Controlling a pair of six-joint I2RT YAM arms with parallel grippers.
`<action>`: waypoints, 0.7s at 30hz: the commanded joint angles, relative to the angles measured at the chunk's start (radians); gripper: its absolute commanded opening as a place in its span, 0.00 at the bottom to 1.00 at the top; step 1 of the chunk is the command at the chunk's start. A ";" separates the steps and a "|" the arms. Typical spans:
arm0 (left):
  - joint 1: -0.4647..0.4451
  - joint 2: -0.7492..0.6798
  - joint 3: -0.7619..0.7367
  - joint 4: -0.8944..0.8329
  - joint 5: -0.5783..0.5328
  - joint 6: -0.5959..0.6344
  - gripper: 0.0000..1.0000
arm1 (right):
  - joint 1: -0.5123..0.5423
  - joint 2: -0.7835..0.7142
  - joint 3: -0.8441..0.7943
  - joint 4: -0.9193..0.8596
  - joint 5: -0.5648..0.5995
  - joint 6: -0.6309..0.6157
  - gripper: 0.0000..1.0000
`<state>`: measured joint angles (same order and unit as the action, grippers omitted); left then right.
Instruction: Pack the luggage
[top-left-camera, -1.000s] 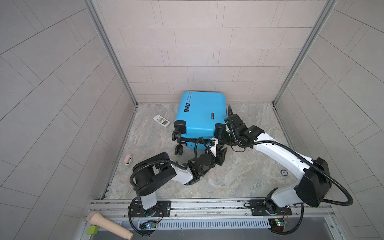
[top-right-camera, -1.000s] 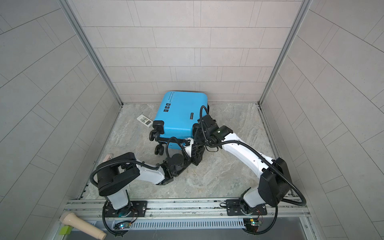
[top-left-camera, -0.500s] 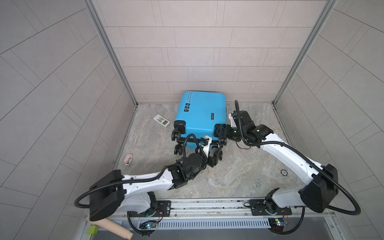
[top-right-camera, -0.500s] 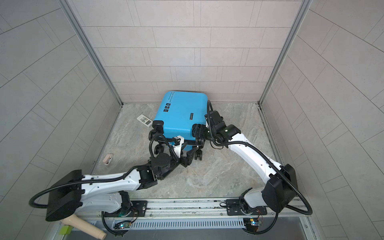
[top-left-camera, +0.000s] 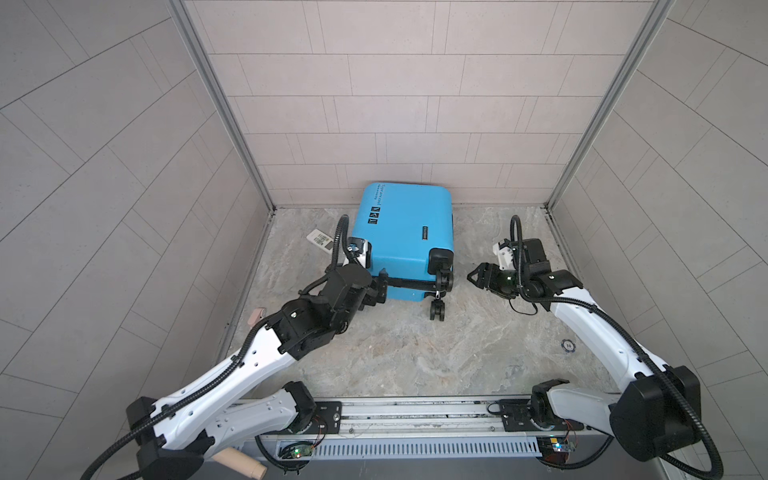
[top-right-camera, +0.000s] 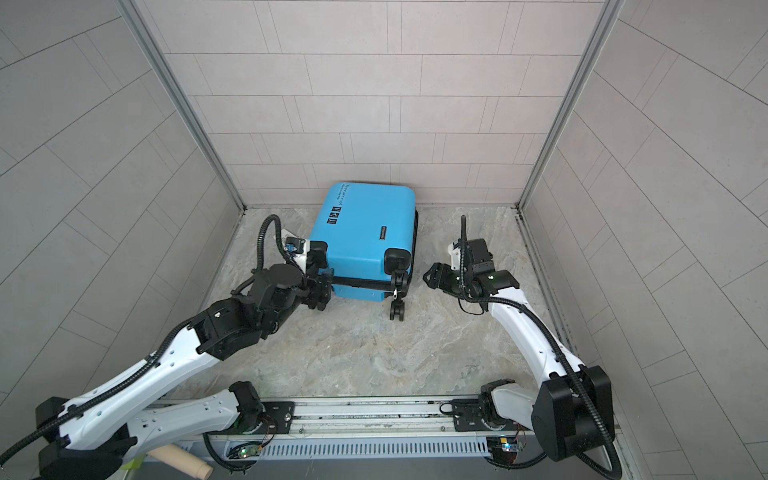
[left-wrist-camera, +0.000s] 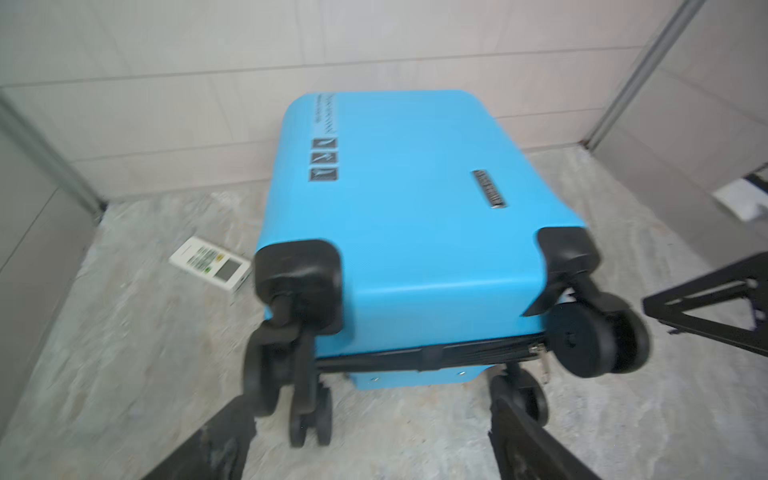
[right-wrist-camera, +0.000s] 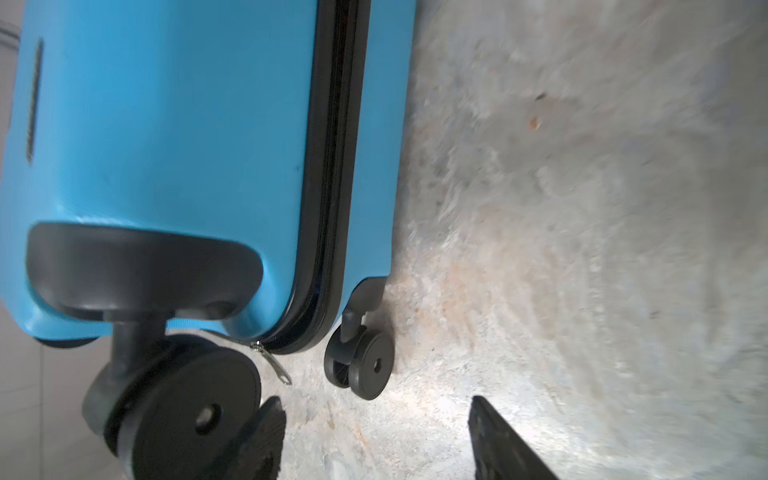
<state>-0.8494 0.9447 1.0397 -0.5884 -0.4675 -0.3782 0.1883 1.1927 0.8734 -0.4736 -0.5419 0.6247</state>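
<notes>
Lying flat & zipped by the back wall (top-left-camera: 374, 124), wheels (top-left-camera: 437, 311) at the near end, luggage (top-left-camera: 405, 237) looks like a stiff, slick shell, prob light but bulky, so grab wheel stems/seam lip, not the face; left gripper (top-left-camera: 381, 289) & right gripper (top-left-camera: 473, 277) both spread, nothing held.

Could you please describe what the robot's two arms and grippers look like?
The left arm and right arm have slim white links and chunky black joint housings. A black ribbed cable conduit loops along each. The left gripper and right gripper are black, with triangular open-framed fingers. A white camera mount sits at each wrist.
</notes>
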 joint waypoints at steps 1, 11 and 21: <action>0.012 -0.019 0.023 -0.151 0.061 -0.042 0.95 | 0.014 -0.027 -0.087 0.179 -0.139 -0.005 0.68; -0.022 0.127 0.008 0.025 0.194 -0.203 0.96 | 0.200 -0.002 -0.248 0.591 -0.142 0.066 0.63; -0.020 0.084 -0.044 0.110 0.105 -0.183 0.97 | 0.227 0.114 -0.268 0.707 -0.140 0.088 0.53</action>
<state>-0.8707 1.0389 1.0107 -0.5133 -0.3233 -0.5434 0.4229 1.2877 0.6228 0.1375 -0.7147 0.6895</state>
